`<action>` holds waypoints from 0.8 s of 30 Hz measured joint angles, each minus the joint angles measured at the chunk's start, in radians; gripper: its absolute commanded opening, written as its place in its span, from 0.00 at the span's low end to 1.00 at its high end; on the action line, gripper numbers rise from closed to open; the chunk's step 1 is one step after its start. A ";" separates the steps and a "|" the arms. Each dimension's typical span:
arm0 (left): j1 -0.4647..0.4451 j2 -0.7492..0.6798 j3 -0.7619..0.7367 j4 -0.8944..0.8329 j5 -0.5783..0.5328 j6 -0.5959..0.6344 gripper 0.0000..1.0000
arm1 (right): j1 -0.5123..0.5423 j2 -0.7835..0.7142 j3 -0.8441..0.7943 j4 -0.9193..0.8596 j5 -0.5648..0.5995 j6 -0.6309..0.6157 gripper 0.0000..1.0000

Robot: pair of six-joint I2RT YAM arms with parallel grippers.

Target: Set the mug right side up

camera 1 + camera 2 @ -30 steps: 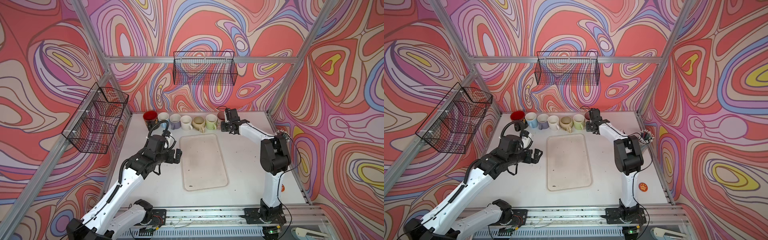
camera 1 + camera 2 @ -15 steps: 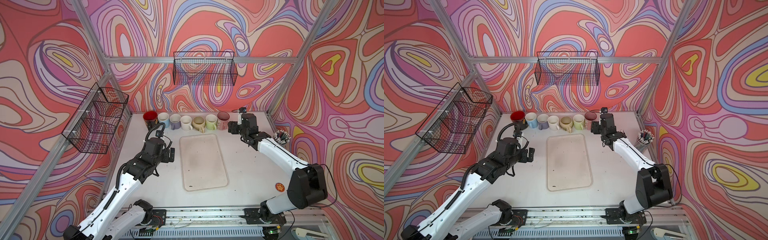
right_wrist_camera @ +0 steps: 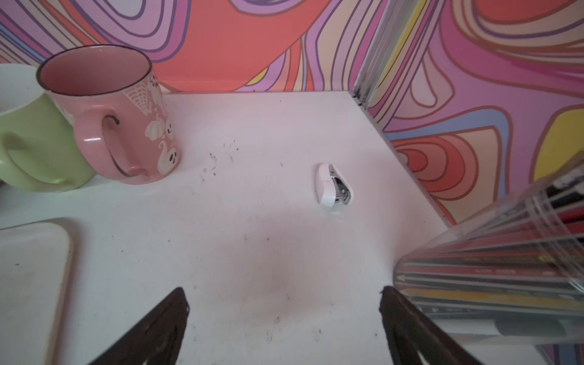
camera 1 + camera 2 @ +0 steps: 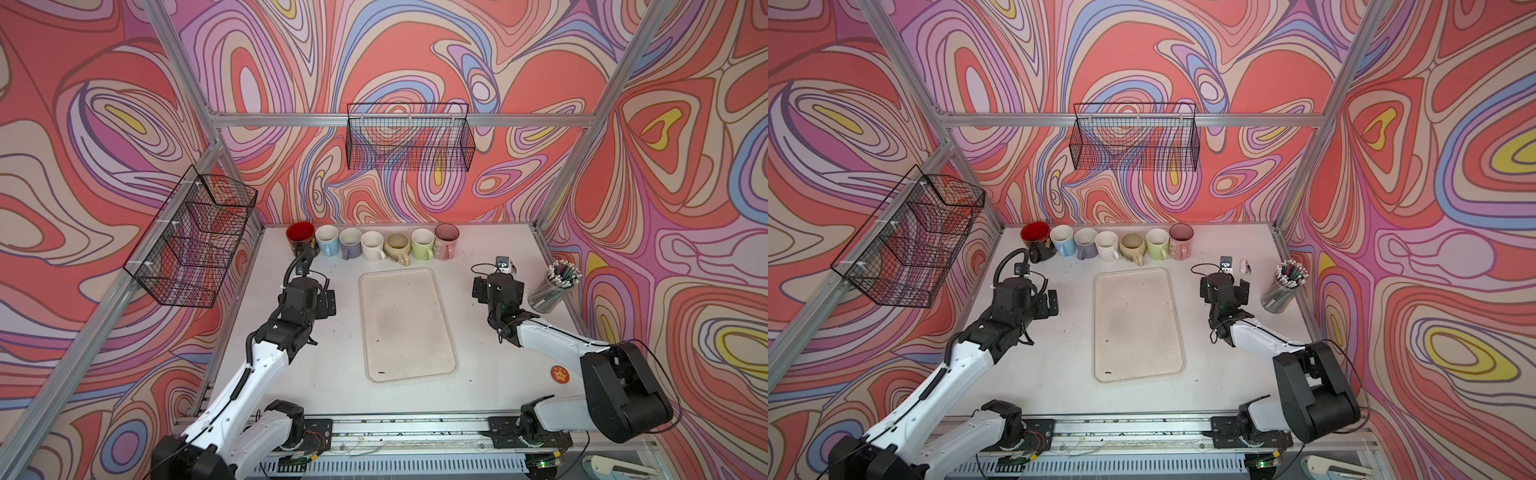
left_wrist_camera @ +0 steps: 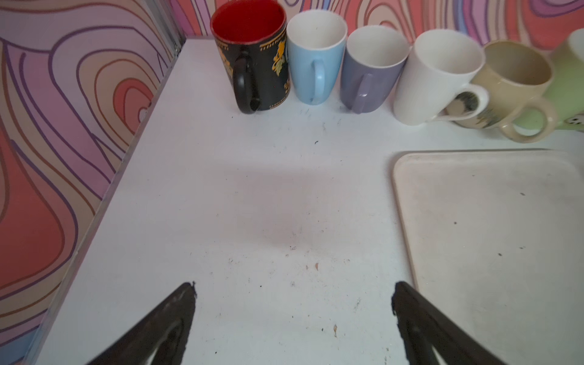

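The pink mug (image 4: pixel 446 241) (image 4: pixel 1180 241) (image 3: pixel 110 117) stands upright, mouth up, at the right end of a row of several upright mugs along the back wall. A light green mug (image 3: pixel 34 142) touches its side. My right gripper (image 4: pixel 498 284) (image 4: pixel 1224 286) (image 3: pixel 284 295) is open and empty over bare table, well in front and to the right of the pink mug. Over the table's left side, in front of the black-and-red mug (image 5: pixel 252 60), my left gripper (image 4: pixel 309 291) (image 5: pixel 294 290) is open and empty.
An empty cream tray (image 4: pixel 405 324) (image 4: pixel 1138 324) lies mid-table between the arms. A clear cup of pencils (image 4: pixel 555 286) (image 3: pixel 505 268) stands close by my right gripper. A small white stapler (image 3: pixel 333 185) lies behind it. Wire baskets (image 4: pixel 409 137) (image 4: pixel 195 237) hang on the walls.
My right gripper has opened, let go of the pink mug and drawn back to the front right. The left arm has pulled back slightly from the tray.
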 measured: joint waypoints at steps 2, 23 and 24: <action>0.027 0.068 0.006 0.040 -0.002 0.002 1.00 | 0.000 0.021 -0.061 0.144 0.039 -0.042 0.98; 0.203 0.455 -0.226 0.823 0.154 0.200 1.00 | -0.095 0.316 -0.159 0.745 0.039 -0.140 0.98; 0.203 0.456 -0.265 0.867 0.168 0.208 1.00 | -0.097 0.317 -0.198 0.798 0.018 -0.140 0.99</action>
